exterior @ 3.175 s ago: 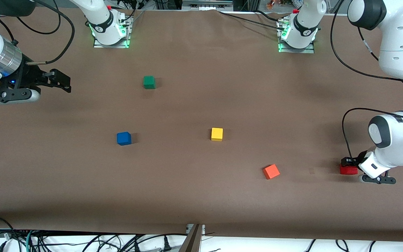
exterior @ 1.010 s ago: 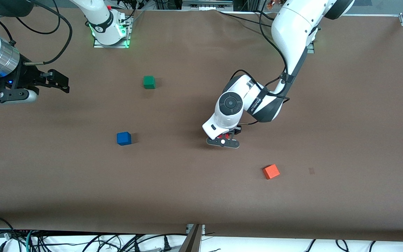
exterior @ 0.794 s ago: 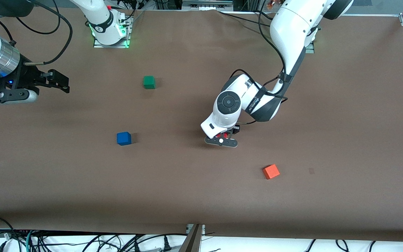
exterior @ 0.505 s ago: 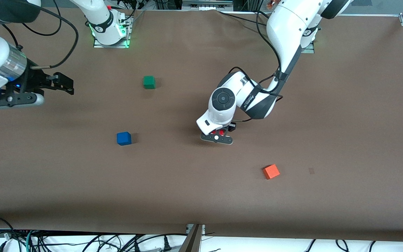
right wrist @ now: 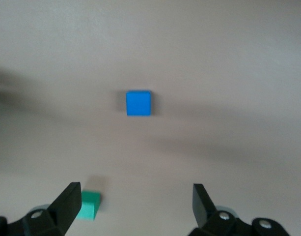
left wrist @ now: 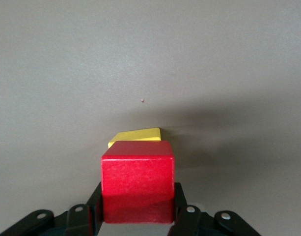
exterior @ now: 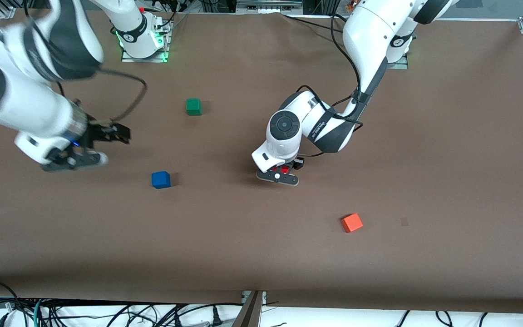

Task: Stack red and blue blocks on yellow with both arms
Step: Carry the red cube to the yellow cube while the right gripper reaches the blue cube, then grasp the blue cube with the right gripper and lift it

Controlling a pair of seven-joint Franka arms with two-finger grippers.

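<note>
While the left hand (left wrist: 138,216) grips the red block (left wrist: 138,182) just above the yellow block (left wrist: 135,135), which sits mid-counter (exterior: 425,159), the pair looks offset and not yet seated. Within three seconds the red block has travelled from the counter's left-arm end to this spot. Over the last half second the right hand (right wrist: 135,206), fingers spread and empty, has swung out from the counter's edge toward the blue block (exterior: 160,179), suggesting its pickup comes next. Green (exterior: 193,106) and orange (exterior: 352,222) cubes lie untouched. No writing on the blocks; the arm's band lettering is unreadable.
</note>
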